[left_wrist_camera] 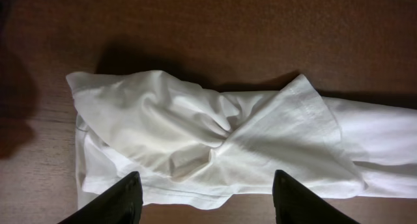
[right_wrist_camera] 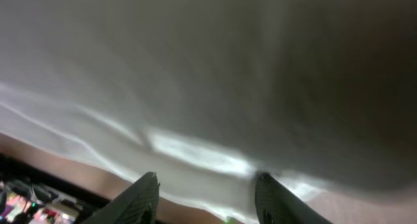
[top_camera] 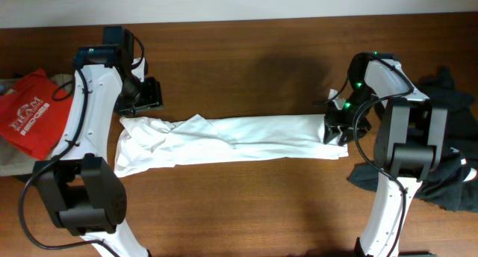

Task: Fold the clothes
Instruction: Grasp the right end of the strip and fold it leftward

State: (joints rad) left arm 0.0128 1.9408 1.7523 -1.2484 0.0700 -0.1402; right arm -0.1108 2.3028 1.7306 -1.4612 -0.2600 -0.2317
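**Task progress: early.** The white shirt (top_camera: 239,141) is lying across the middle of the tabletop (top_camera: 246,220), drawn out into a long narrow band running from 9 o'clock to 3 o'clock. Its long sides are appearing turned in toward the centre (a lengthwise fold, judging from the overhead view). The 9 o'clock end is bunching into loose creases, and no crosswise fold is showing. Remaining work, by this judgement: flattening the bunched end, then folding the band end over end into a compact stack.

**Tools.** The left tool (top_camera: 147,98) is hovering at the shirt's 9 o'clock end, offset toward 12 o'clock, with its fingers spread wide and gripping nothing. The right tool (top_camera: 336,128) is sitting at the shirt's 3 o'clock end. In its wrist view the fingers are standing apart, blurred white cloth is filling the frame behind them, and no pinch is showing.

**Surroundings.** A red bag (top_camera: 28,111) is lying at the 9 o'clock edge, well apart from the shirt. Dark garments (top_camera: 455,190) are lying heaped at 3 o'clock around the right arm's base, reaching near the shirt's end. They are crowding that side and could be snagging a fold swung toward 3 o'clock.
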